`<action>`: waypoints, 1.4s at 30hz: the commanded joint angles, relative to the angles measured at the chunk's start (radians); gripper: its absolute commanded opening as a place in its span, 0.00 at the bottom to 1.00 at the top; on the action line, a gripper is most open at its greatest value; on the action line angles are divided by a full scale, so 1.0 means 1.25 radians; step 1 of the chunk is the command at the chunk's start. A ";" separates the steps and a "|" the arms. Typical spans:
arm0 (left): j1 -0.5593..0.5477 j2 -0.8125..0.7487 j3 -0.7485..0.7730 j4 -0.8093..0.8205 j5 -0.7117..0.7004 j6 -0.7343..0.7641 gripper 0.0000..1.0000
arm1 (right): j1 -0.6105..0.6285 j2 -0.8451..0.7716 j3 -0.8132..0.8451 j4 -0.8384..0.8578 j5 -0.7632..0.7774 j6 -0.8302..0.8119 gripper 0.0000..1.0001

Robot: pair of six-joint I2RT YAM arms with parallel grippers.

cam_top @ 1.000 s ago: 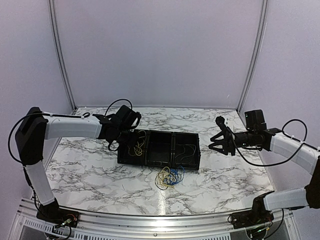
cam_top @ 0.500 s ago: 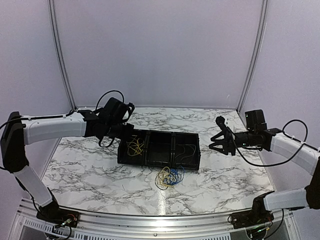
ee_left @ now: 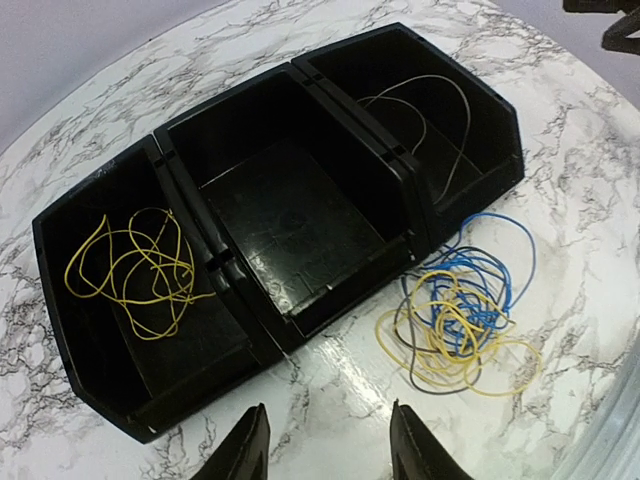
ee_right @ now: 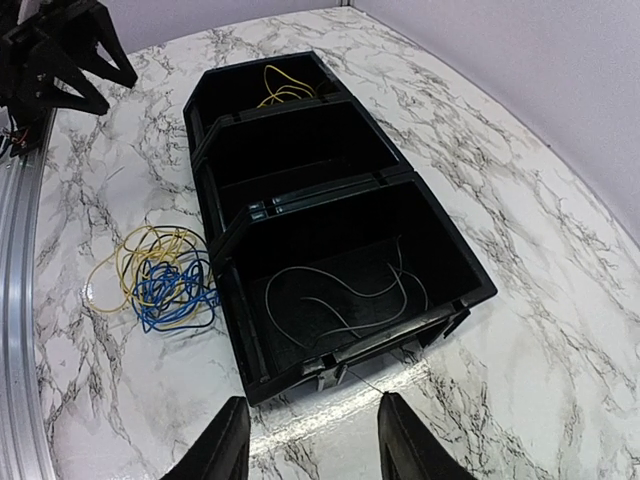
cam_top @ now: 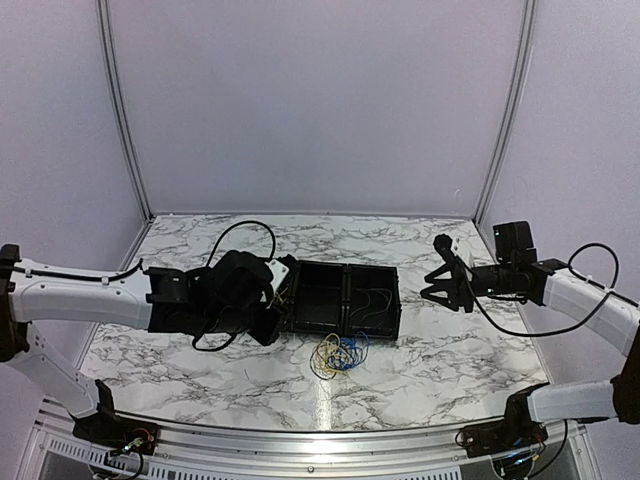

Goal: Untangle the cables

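While the cables lie in a yellow-and-blue tangle on the table, just in front of the tray's near wall, neither gripper touches them. The left gripper hangs over the table before the tray, with the tangle ahead and to its right, apart from its parted, empty fingers. The right gripper hovers past the tray's right end, well apart from the tangle, fingers spread and holding nothing.

Only the wrist views show plainly what sits in the tray: loose yellow wires in the left compartment and a grey wire in the right one. From above, the left arm covers the tray's left end. The tray's right end lies between the right gripper and the cables.
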 commanded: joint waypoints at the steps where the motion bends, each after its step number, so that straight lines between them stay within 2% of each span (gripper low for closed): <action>1: -0.028 -0.097 -0.086 0.119 -0.007 -0.061 0.43 | -0.012 -0.017 0.003 0.008 0.008 -0.004 0.44; 5: -0.031 -0.125 -0.149 0.164 -0.006 -0.121 0.43 | -0.012 -0.004 0.003 0.006 -0.002 -0.006 0.44; 12: -0.058 -0.092 -0.165 0.265 0.075 -0.089 0.43 | -0.009 0.008 0.014 -0.020 -0.046 -0.029 0.44; 15: -0.063 -0.054 -0.161 0.321 0.098 -0.107 0.42 | 0.022 0.012 0.014 -0.032 -0.048 -0.045 0.44; 20: -0.065 0.083 -0.076 0.288 0.130 -0.189 0.42 | 0.094 0.029 0.020 -0.034 -0.001 -0.057 0.44; 24: -0.065 0.151 -0.034 0.267 0.109 -0.273 0.41 | 0.122 0.047 0.027 -0.043 0.008 -0.063 0.44; 30: -0.056 0.228 0.021 0.241 0.121 -0.294 0.41 | 0.125 0.052 0.024 -0.041 0.020 -0.063 0.44; 37: -0.038 0.285 0.060 0.233 0.180 -0.312 0.28 | 0.124 0.065 0.026 -0.043 0.034 -0.063 0.44; 42: -0.035 0.260 0.063 0.210 0.174 -0.291 0.07 | 0.124 0.059 0.024 -0.040 0.049 -0.065 0.44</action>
